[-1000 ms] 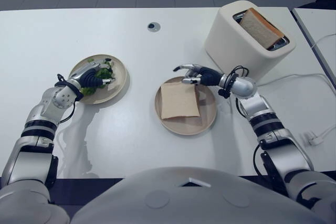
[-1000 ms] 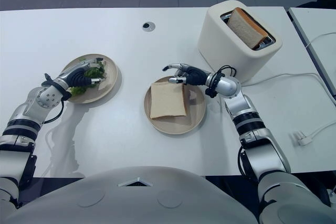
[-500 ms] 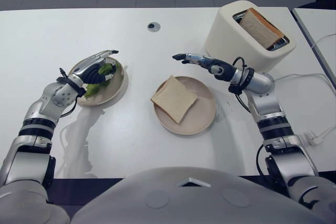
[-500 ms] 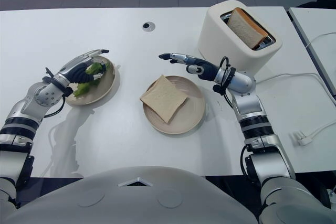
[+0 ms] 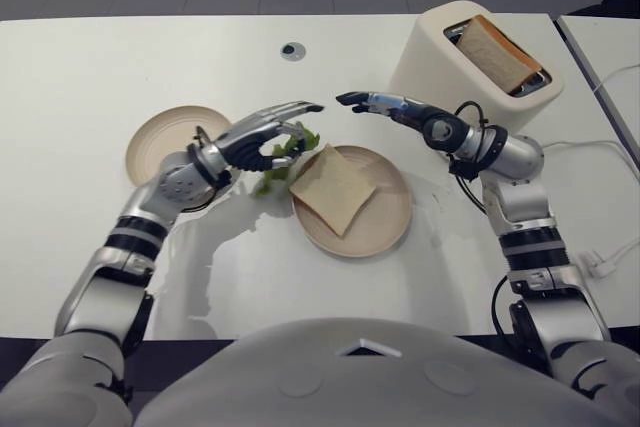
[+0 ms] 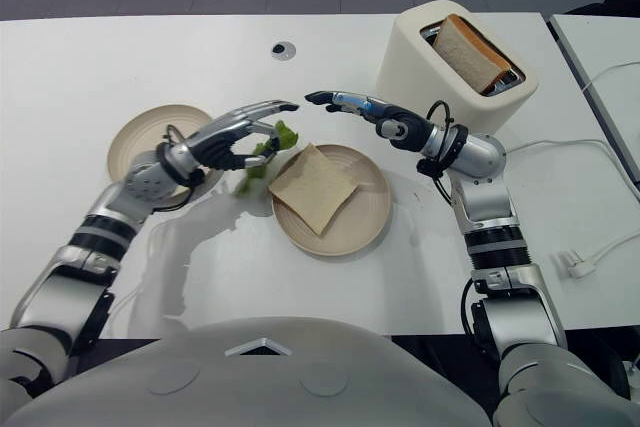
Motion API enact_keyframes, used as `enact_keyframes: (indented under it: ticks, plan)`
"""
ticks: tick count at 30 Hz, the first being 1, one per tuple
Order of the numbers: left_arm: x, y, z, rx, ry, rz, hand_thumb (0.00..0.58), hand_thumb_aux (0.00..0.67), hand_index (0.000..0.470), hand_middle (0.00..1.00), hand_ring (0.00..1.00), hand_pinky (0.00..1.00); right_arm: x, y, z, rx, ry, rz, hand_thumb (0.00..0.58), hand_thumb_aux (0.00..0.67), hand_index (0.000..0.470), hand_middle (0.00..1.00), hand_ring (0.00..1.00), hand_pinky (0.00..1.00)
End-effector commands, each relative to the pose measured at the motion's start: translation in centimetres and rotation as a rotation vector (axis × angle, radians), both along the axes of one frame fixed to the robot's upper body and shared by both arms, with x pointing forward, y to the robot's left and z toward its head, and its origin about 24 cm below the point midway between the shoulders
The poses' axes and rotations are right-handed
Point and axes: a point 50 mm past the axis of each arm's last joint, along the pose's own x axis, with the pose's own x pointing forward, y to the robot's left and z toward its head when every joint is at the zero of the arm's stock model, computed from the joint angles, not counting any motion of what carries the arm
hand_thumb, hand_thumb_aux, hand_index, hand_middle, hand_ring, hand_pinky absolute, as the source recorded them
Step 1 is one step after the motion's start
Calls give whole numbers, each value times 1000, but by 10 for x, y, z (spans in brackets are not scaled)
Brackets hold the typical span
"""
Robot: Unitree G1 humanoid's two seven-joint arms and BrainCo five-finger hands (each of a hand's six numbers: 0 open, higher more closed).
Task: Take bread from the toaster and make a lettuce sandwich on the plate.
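A slice of bread (image 5: pixel 335 186) lies skewed on the beige plate (image 5: pixel 385 222) at the table's middle. My left hand (image 5: pixel 250 137) hovers just left of that plate, shut on green lettuce (image 5: pixel 283 150) that hangs beside the bread's left corner. My right hand (image 5: pixel 395 110) is held open above the plate's far edge, fingers stretched toward the left. Behind it stands the cream toaster (image 5: pixel 440 72) with a second slice of bread (image 5: pixel 498 52) sticking up from its slot.
A bare beige side plate (image 5: pixel 160 137) sits on the left of the white table. A small round grommet (image 5: pixel 292 50) lies at the back centre. The toaster's white cord and plug (image 5: pixel 600 262) trail along the right edge.
My left hand has lifted the lettuce off the side plate and carried it right to the bread's edge. My right hand has risen clearly and drawn a little toward the toaster.
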Motion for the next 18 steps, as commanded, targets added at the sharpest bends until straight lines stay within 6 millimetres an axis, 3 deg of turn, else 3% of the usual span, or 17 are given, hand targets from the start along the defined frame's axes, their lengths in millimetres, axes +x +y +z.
enact_keyframes:
  ticks: [1,7,18]
  plan:
    - [-3,-47,-18,17,45,-117,580,670,470,0,0,0,0,-1,6,13,-10,7,0,0,0,0,0,0]
    - [-13,-70,-28,31,87,-239,580,670,470,0,0,0,2,-6,10,8,-23,-20,0,0,0,0,0,0]
    - [-18,-78,-23,-34,99,-300,580,670,470,0,0,0,6,-17,17,-24,-64,-61,0,0,0,0,0,0]
